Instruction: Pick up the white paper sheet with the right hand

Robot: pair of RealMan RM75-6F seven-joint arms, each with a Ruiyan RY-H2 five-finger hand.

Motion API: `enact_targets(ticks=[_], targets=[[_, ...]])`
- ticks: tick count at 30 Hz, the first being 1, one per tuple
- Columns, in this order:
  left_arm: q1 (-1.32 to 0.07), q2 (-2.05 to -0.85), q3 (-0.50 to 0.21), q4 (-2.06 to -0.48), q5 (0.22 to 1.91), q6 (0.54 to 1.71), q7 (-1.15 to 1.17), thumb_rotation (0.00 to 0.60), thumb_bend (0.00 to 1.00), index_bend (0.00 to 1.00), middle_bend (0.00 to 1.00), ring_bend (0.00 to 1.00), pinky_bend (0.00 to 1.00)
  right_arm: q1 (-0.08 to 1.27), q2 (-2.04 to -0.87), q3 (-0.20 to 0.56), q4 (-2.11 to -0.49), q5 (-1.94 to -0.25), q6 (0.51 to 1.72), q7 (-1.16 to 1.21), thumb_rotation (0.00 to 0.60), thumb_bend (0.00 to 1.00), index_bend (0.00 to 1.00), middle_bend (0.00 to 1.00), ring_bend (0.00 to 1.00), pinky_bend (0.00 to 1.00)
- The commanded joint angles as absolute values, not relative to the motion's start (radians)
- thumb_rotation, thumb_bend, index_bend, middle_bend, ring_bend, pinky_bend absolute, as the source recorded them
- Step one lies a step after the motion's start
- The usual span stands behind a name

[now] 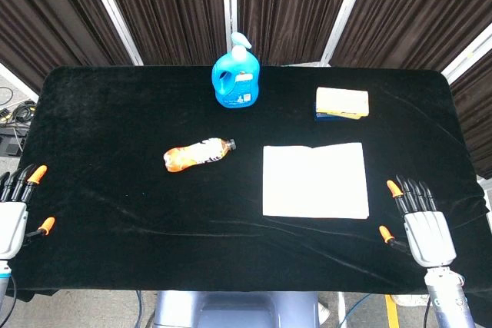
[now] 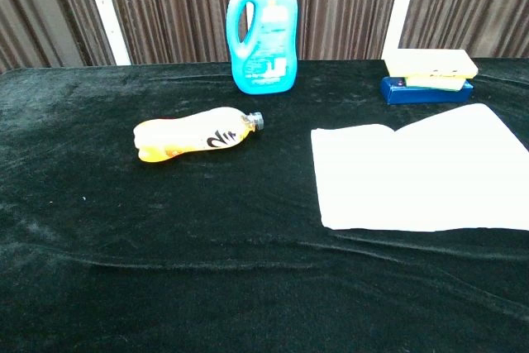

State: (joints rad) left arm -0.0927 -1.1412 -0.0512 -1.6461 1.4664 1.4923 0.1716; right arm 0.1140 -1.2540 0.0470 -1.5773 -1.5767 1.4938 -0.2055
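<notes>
A white paper sheet (image 1: 315,180) (image 2: 421,175) lies flat on the black cloth, right of centre. My right hand (image 1: 421,220) rests at the table's front right corner, fingers spread and empty, a short way right of the sheet's near corner. At the front left edge my left hand (image 1: 15,209) lies open and empty. The chest view shows neither hand.
An orange drink bottle (image 1: 198,154) (image 2: 194,135) lies on its side left of the sheet. A blue detergent jug (image 1: 236,74) (image 2: 264,29) stands at the back centre. A yellow sponge on a blue block (image 1: 342,103) (image 2: 430,74) sits behind the sheet. Black table cloth (image 1: 115,113).
</notes>
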Motion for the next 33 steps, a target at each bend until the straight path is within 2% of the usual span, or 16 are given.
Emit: enact_targets(ticks=[1,19,25,29,33], targets=[[-0.095,-1.142,-0.052,-1.648,1.468,1.491,0.175,0.600,0.26,0.00,0.00,0.00,0.00,0.114,-1.255,0.047,-1.575,-1.573,1.492,-0.206,0.600,0.20,0.00,0.00,0.00,0.00],[-0.103,-1.138,-0.060,-1.650,1.456,1.478,0.170,0.600,0.26,0.00,0.00,0.00,0.00,0.120,-1.272,0.036,-1.573,-1.586,1.477,-0.227,0.600,0.20,0.00,0.00,0.00,0.00],[-0.100,-1.133,-0.061,-1.655,1.454,1.484,0.163,0.600,0.26,0.00,0.00,0.00,0.00,0.163,-1.287,0.054,-1.620,-1.564,1.411,-0.258,0.600,0.20,0.00,0.00,0.00,0.00],[-0.101,-1.132,-0.063,-1.654,1.449,1.482,0.162,0.600,0.26,0.00,0.00,0.00,0.00,0.223,-1.306,0.083,-1.724,-1.559,1.346,-0.320,0.600,0.20,0.00,0.00,0.00,0.00],[-0.101,-1.129,-0.066,-1.651,1.443,1.480,0.151,0.600,0.26,0.00,0.00,0.00,0.00,0.282,-1.371,0.111,-1.794,-1.520,1.276,-0.408,0.600,0.20,0.00,0.00,0.00,0.00]])
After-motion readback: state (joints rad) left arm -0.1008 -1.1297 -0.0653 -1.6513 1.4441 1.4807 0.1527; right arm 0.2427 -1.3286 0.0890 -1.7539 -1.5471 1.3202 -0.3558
